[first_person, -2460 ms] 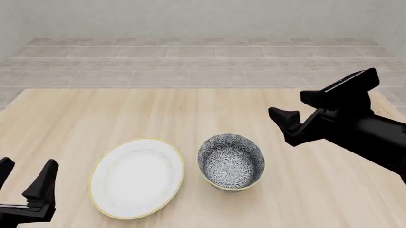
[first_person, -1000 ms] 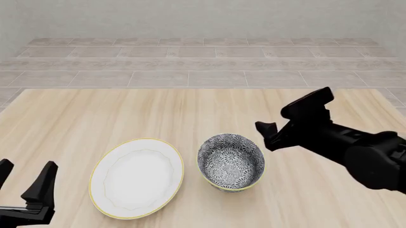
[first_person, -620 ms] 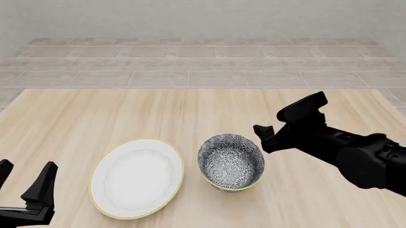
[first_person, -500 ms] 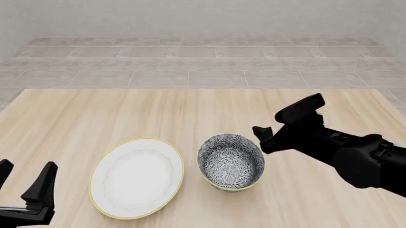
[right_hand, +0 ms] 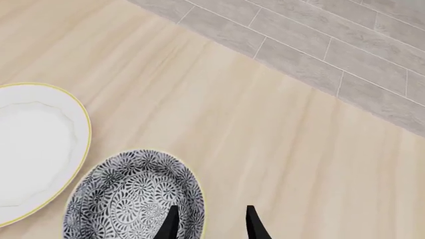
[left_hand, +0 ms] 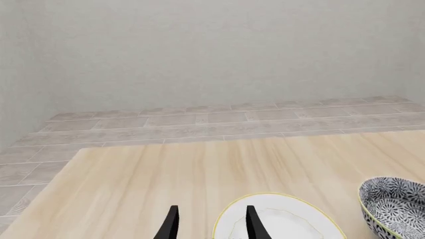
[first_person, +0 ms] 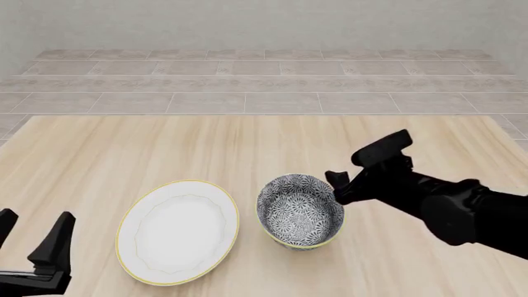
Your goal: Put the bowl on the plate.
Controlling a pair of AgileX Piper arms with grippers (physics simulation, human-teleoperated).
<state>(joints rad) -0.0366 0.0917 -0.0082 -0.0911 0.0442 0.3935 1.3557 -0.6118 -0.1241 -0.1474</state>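
We record the bowl (first_person: pixel 300 211) standing upright on the light wood table (first_person: pixel 165 148), just right of the plate (first_person: pixel 177 231) as the front view has it. Bowl and plate sit side by side with a narrow strip of tabletop between them; we cannot tell whether their rims touch. The bowl is deep and round, its inner wall and outer wall covered in a dense dark blue-and-white floral pattern, with a pale yellowish rim. The right wrist view shows the same patterning across the whole inside (right_hand: pixel 136 201). It is clearly narrower than the plate.

The plate is wide, shallow and plain white, edged by a thin yellow line, with a faint scalloped ring around its centre. Nothing rests on it.

We note the right gripper (first_person: pixel 350 176) at the bowl's far right rim, its black arm reaching in from the right. In the right wrist view its two fingertips (right_hand: pixel 170 222) stand apart, one over the bowl's inside near the rim and the other outside over bare wood; the jaws are spread and grip nothing.

The left gripper (first_person: pixel 29 238) sits low at the near left corner, well apart from the plate, its fingers parted and holding nothing. The left wrist view shows the plate's edge (left_hand: pixel 279 224) behind those tips and the bowl (left_hand: pixel 395 206) beyond it.
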